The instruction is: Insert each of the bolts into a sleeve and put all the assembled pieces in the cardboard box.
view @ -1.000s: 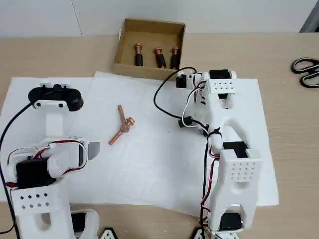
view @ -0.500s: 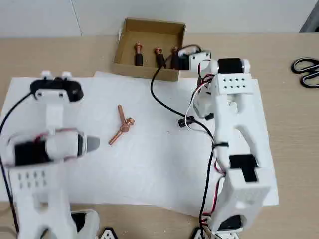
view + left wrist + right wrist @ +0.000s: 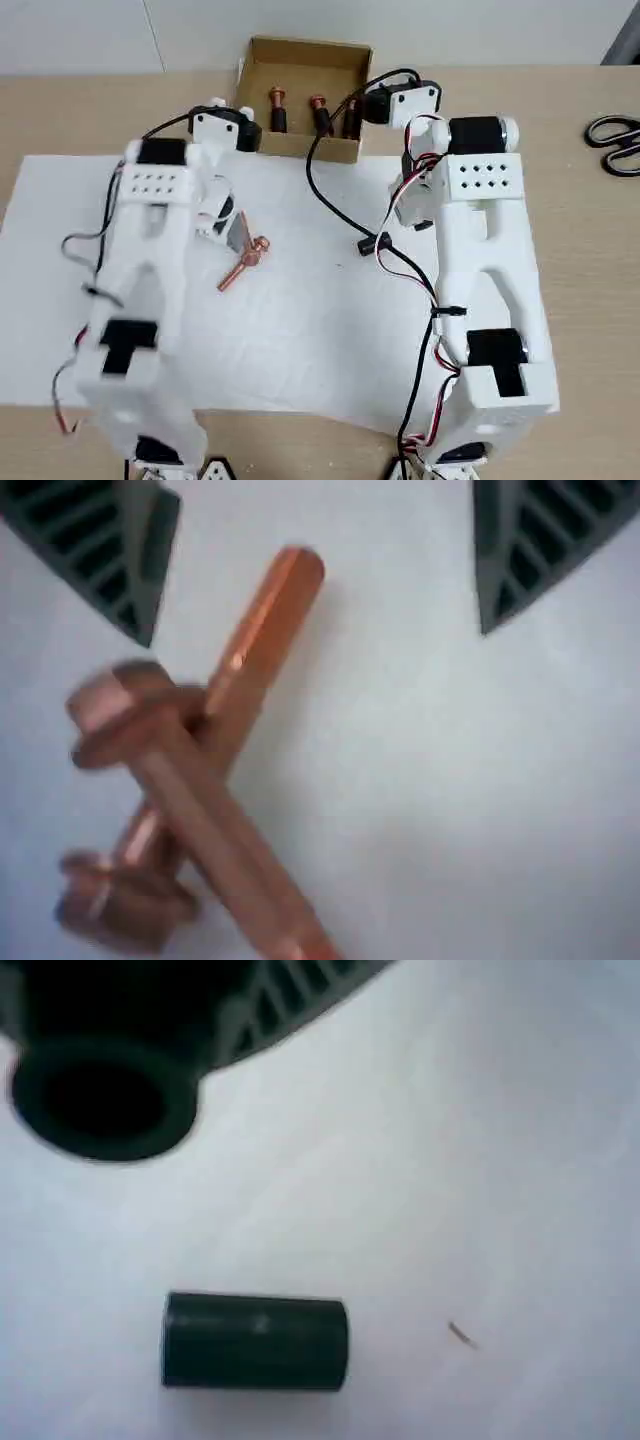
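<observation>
Jaws of the left gripper [image 3: 226, 214] stand apart. That arm has swung in from the near left to hang over two loose bolts [image 3: 243, 258], so a pick looks next. Three assembled pieces [image 3: 318, 115] sit in the cardboard box [image 3: 300, 146], far centre.

Left wrist: two crossed bolts lie below the parted fingertips [image 3: 130, 570].

Right wrist: the right gripper [image 3: 110, 1070] seems clenched on a first sleeve [image 3: 100, 1095], and a second sleeve [image 3: 255, 1342] lies loose.
</observation>
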Robot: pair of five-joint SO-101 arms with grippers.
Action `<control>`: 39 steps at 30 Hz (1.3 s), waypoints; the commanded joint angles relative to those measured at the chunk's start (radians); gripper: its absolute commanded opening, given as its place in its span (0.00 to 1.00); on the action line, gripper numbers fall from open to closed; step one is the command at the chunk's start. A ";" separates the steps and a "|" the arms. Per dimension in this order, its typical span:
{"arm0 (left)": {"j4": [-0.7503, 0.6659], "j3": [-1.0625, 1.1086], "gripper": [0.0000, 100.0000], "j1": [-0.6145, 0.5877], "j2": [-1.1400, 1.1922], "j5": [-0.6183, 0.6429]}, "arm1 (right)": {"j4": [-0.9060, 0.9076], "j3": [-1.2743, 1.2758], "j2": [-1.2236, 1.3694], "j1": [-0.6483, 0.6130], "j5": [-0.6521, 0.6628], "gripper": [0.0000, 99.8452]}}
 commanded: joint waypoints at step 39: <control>0.175 -0.450 0.00 0.109 -0.049 -0.137 | 0.012 -0.009 -0.107 0.102 -0.009 0.00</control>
